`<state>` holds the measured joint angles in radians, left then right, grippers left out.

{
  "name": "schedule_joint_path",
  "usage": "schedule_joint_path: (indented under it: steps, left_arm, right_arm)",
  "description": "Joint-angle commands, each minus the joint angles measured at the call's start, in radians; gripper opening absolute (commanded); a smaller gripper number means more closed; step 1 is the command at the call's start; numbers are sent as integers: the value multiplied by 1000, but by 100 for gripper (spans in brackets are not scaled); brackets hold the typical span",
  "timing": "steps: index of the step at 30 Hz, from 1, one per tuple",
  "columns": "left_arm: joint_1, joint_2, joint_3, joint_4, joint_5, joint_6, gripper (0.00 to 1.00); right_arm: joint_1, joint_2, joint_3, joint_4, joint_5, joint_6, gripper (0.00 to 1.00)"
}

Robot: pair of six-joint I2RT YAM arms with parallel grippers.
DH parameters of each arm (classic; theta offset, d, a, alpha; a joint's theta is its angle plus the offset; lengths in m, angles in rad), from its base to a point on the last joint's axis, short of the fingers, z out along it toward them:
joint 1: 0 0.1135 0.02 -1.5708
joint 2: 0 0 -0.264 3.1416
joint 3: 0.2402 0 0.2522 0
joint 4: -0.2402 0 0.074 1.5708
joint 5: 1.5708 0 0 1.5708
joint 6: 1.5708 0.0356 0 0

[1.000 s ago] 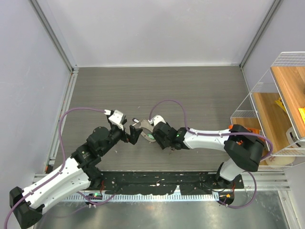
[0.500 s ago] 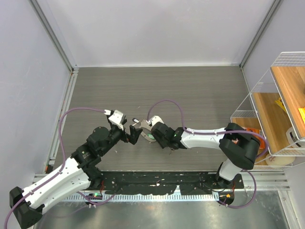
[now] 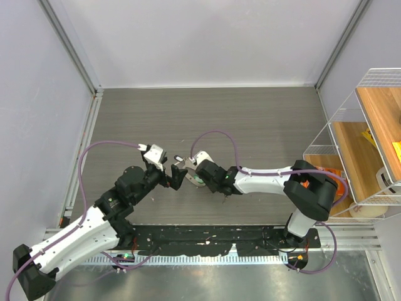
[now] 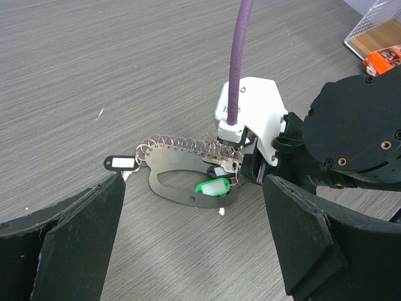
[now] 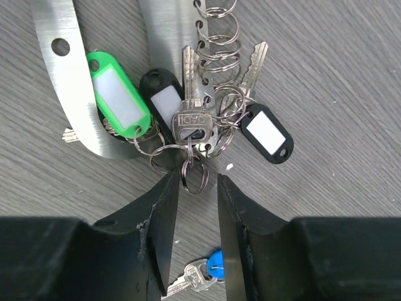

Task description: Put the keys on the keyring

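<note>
The keyring (image 5: 62,81) is a flat silvery metal loop lying on the table, also in the left wrist view as keyring (image 4: 172,188). A chain of small split rings (image 5: 216,37) runs along it. Bunched at its end are keys (image 5: 190,100) with a green tag (image 5: 118,94) and two black tags (image 5: 266,133). My right gripper (image 5: 198,182) is open but narrow, its fingertips either side of one small split ring (image 5: 195,175). A blue-headed key (image 5: 203,271) lies loose between its fingers. My left gripper (image 4: 194,244) stands wide open just short of the keyring, holding nothing.
A wire rack with wooden shelves (image 3: 369,144) stands at the table's right edge, with an orange packet (image 4: 387,58) at its foot. The right arm's purple cable (image 4: 241,56) arcs above the keys. Another black tag (image 4: 122,162) is attached at the keyring's left end.
The right arm has crept left toward the key bunch and its jaws have narrowed around the small ring. The left arm has not moved.
</note>
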<state>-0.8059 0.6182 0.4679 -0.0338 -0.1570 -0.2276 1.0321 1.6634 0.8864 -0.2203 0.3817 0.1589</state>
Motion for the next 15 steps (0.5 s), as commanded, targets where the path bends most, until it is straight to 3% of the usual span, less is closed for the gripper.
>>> schedule_joint_path:
  steps: [1, 10, 13, 15]
  left_arm:
    - [-3, 2, 3, 52, -6, 5, 99]
    - [-3, -2, 2, 51, -4, 4, 100]
    - [-1, -3, 0, 52, -7, 5, 100]
    - [-3, -2, 0, 54, -7, 5, 100]
  right_arm:
    - [-4, 7, 32, 24, 52, -9, 36]
    - [-9, 24, 31, 29, 3, -18, 21]
    - [-10, 33, 34, 29, -18, -21, 5]
    - [-10, 32, 33, 29, -26, -25, 5]
